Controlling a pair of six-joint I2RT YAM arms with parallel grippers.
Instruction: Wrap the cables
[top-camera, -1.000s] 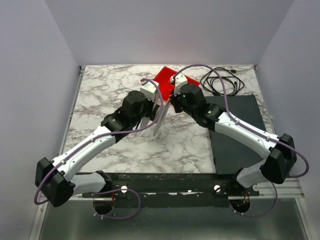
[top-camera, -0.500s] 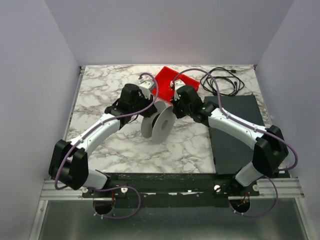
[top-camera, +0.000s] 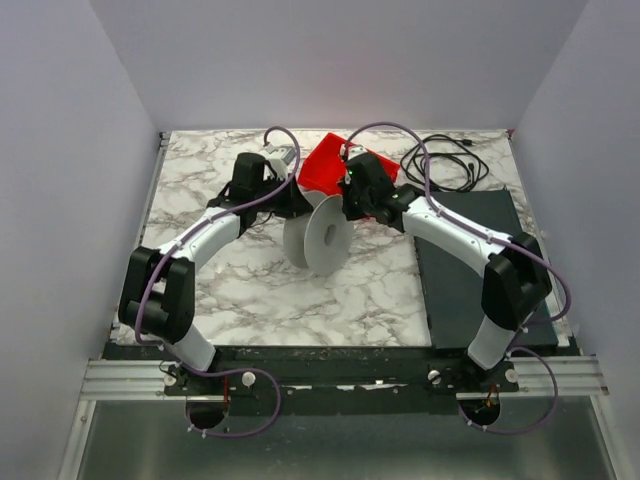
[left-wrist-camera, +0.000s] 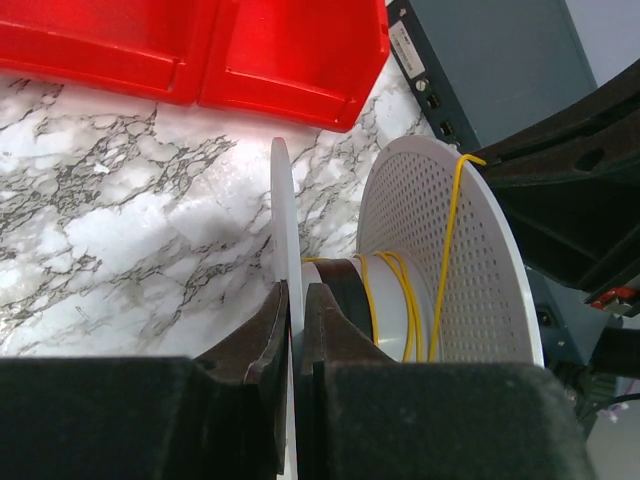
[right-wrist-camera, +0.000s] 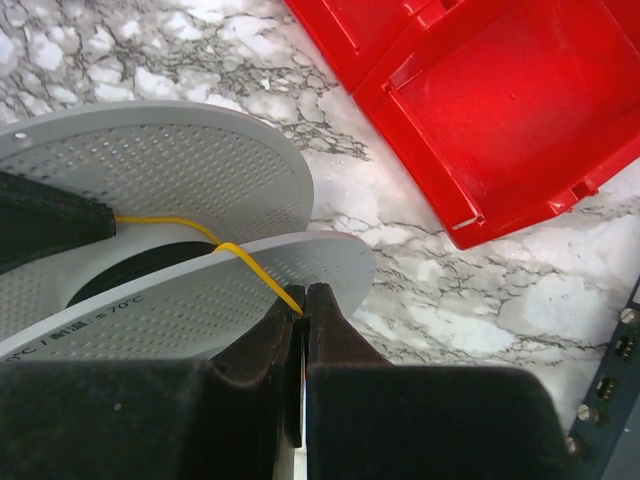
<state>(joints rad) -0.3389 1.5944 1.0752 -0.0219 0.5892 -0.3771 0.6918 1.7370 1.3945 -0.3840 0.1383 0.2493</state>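
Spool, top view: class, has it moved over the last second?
Yes. The spool has turned in place. It showed only a thin edge pointing at the red bin; now its round face shows, just on the near side of that bin.

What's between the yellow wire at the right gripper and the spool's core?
Only the spool itself: at one disc's rim the right gripper clamps only the yellow wire, which hooks over that rim and runs down to the core, where a few turns sit. Nothing else visible blocks the gap.

Probably a lab — plain-walled booth (top-camera: 60, 150), marble-print table (top-camera: 370, 290).
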